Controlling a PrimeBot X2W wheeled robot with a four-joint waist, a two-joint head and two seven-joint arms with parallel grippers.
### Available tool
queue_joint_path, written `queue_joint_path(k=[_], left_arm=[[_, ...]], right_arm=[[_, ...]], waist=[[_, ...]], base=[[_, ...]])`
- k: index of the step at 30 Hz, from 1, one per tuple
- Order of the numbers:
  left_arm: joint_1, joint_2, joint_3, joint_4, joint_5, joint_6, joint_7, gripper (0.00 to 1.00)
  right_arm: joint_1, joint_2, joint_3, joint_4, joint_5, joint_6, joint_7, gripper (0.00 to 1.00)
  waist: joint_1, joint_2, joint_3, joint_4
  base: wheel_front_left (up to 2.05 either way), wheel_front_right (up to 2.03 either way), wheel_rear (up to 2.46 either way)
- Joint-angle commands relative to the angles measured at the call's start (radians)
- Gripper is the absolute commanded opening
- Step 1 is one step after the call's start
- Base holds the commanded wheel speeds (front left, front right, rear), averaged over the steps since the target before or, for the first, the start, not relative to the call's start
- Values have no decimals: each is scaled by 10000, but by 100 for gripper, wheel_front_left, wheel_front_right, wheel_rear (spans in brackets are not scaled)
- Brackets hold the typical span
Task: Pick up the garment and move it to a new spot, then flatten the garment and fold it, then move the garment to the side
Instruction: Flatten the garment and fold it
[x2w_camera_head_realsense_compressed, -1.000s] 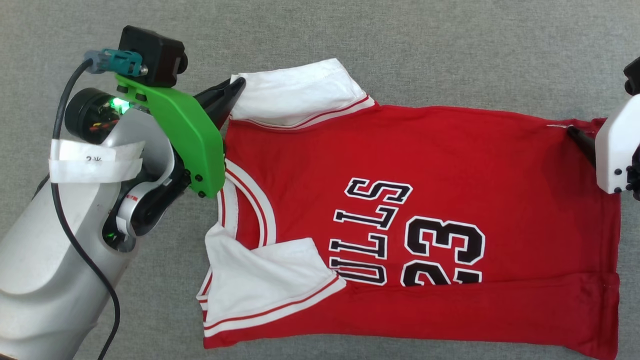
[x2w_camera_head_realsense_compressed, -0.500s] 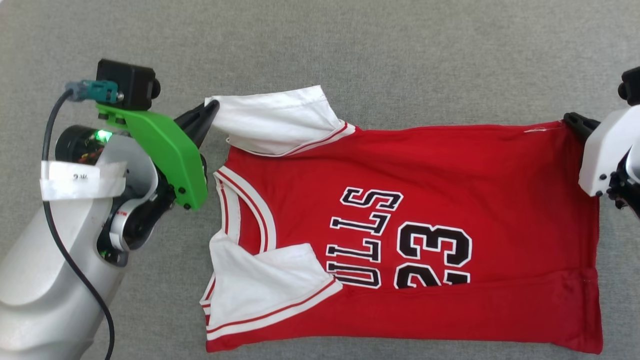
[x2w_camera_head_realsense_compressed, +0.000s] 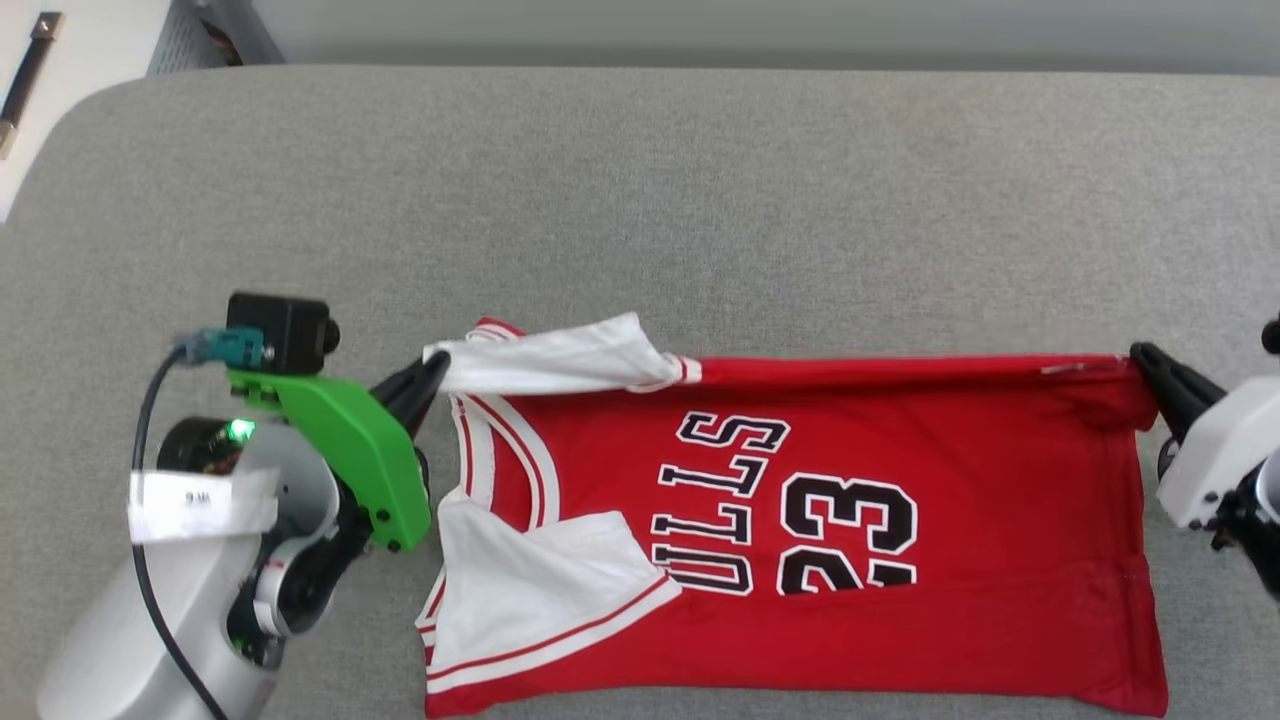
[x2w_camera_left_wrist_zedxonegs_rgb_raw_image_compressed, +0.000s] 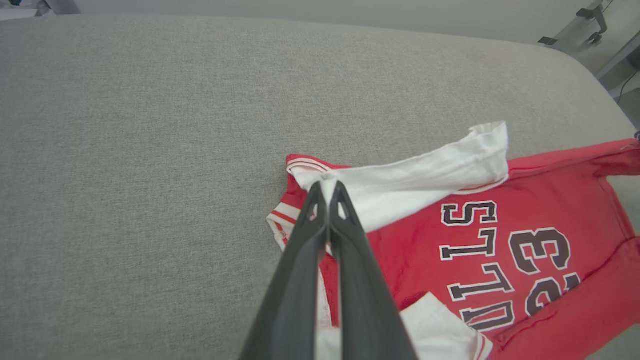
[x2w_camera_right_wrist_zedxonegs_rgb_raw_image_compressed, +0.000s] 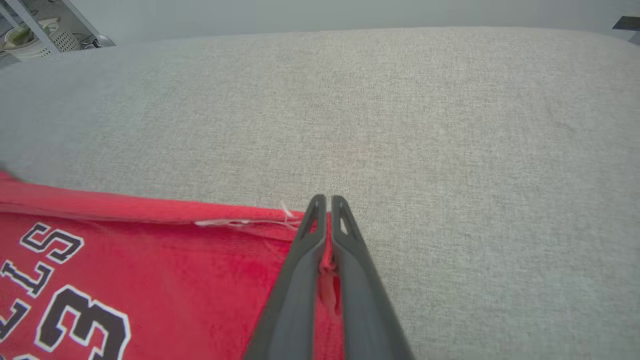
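Observation:
The garment (x2w_camera_head_realsense_compressed: 980, 440), a red jersey T-shirt with white sleeves and black "BULLS 23" print, lies sideways on the grey cushion, collar to the left. Its near long edge is folded over the print. My left gripper (x2w_camera_head_realsense_compressed: 437, 365) is shut on the far white sleeve (x2w_camera_head_realsense_compressed: 560, 362) near the shoulder, seen up close in the left wrist view (x2w_camera_left_wrist_zedxonegs_rgb_raw_image_compressed: 327, 187). My right gripper (x2w_camera_head_realsense_compressed: 1140, 355) is shut on the far hem corner, the red cloth pinched between its fingers (x2w_camera_right_wrist_zedxonegs_rgb_raw_image_compressed: 327, 202). The far edge is lifted and stretched between the two grippers.
The grey cushion (x2w_camera_head_realsense_compressed: 700, 200) reaches well beyond the shirt, its rounded far edge near the top of the head view. Past its left corner is a white box with a dark handle (x2w_camera_head_realsense_compressed: 215, 30). A shelf with a basket (x2w_camera_right_wrist_zedxonegs_rgb_raw_image_compressed: 45, 32) stands far off.
The head camera has tilted, bringing the cushion's far edge into view. My left gripper has kept its hold; my right gripper has shut on the hem corner and lifted the far edge, which now folds toward the near side over the shirt.

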Motion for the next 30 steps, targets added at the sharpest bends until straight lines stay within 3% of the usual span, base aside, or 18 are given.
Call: queue_joint_path(k=[1, 9, 18, 30], left_arm=[[381, -64, 63, -65, -93, 103, -185, 0], [1954, -24, -2, -127, -417, 357, -461, 0], [3140, 283, -281, 136, -443, 602, -306, 0], [2940, -171, -937, 1536, -169, 67, -518, 0]], right_arm=[[367, 55, -71, -90, 167, -9, -199, 0], [1918, 252, -155, -669, 474, -9, -749, 0], [3231, -1, 90, -1357, 1009, -9, -404, 0], [3434, -704, 778, -1445, 1116, -9, 674, 0]], waist=[[0, 0, -342, 19], [0, 0, -902, 15], [0, 0, -1156, -56], [0, 0, -986, -117]], base=[[0, 0, 0], [0, 0, 0], [0, 0, 0], [0, 0, 0]])
